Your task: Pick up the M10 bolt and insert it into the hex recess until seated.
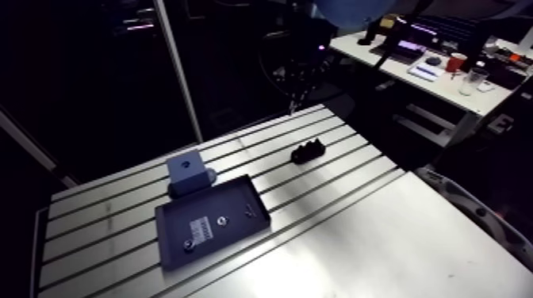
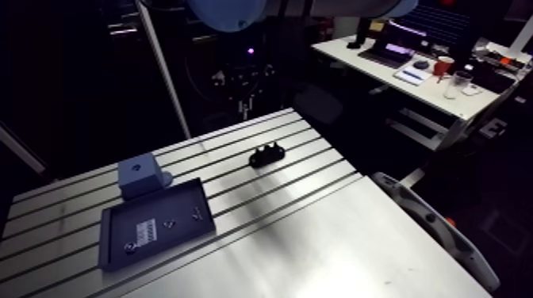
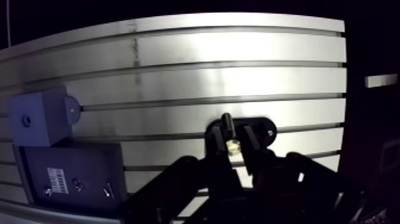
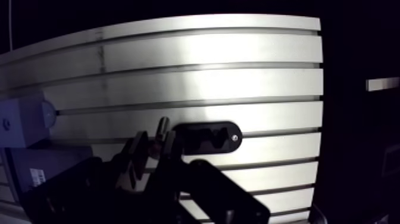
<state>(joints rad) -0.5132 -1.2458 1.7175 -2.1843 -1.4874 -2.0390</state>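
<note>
In the wrist view my gripper [image 3: 231, 143] is shut on a dark bolt [image 3: 227, 122]. The bolt's shaft sticks out past the fingertips and a brassy glint shows between them. Ahead of the bolt, lower down on the table, lies a black fixture [image 3: 262, 132] with notched recesses. Well to the left of the gripper stands a grey block [image 3: 36, 116] with a hole in its top face [image 1: 184, 166]. In the arm view the gripper [image 1: 296, 79] hangs dim and high over the table's far edge, above the black fixture [image 1: 308, 150].
A dark flat tray [image 1: 176, 223] lies in front of the grey block [image 1: 189, 173]; it holds a white label and a few small fasteners. The slotted table [image 1: 357, 230] ends close behind the fixture.
</note>
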